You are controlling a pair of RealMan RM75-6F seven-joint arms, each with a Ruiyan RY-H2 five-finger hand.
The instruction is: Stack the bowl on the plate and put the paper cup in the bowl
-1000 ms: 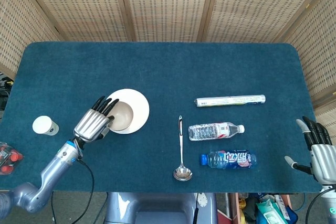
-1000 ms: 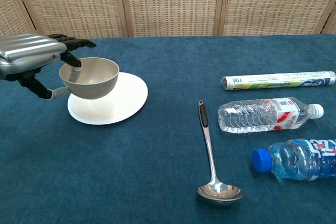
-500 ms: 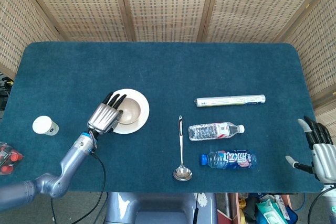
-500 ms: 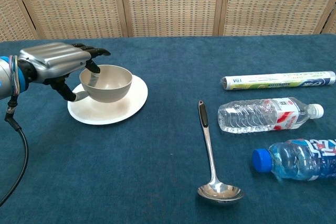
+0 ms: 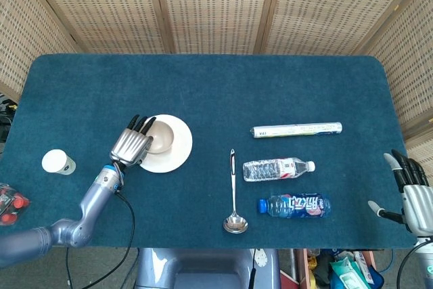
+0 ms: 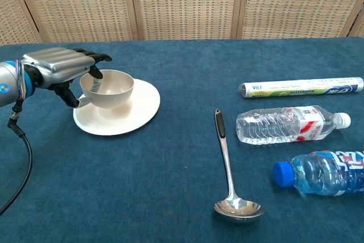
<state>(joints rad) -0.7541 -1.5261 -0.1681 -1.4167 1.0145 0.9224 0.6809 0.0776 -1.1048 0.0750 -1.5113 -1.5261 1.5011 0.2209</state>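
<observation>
Left hand: we see the left hand (image 6: 57, 66) pinching the near-left rim of the bowl (image 6: 108, 88), fingers hooked over the edge and thumb beneath
Bowl: it sits over the left half of the plate (image 6: 139, 106), low and roughly level; we judge it touching or about to touch
Step in hand: we would settle the bowl flat, nudge it toward the plate's centre, then loosen the fingers slowly and lift them straight off the rim so it does not tip
Paper cup: the paper cup (image 5: 57, 162) stands on the table's left edge, well apart from the plate, seen only in the head view
Right hand: the right hand (image 5: 413, 191) hangs spread and empty off the near right corner, partly cut by the frame
Hard to make out: whether the bowl's foot rests fully on the plate, and how the thumb lies under the hand
</observation>
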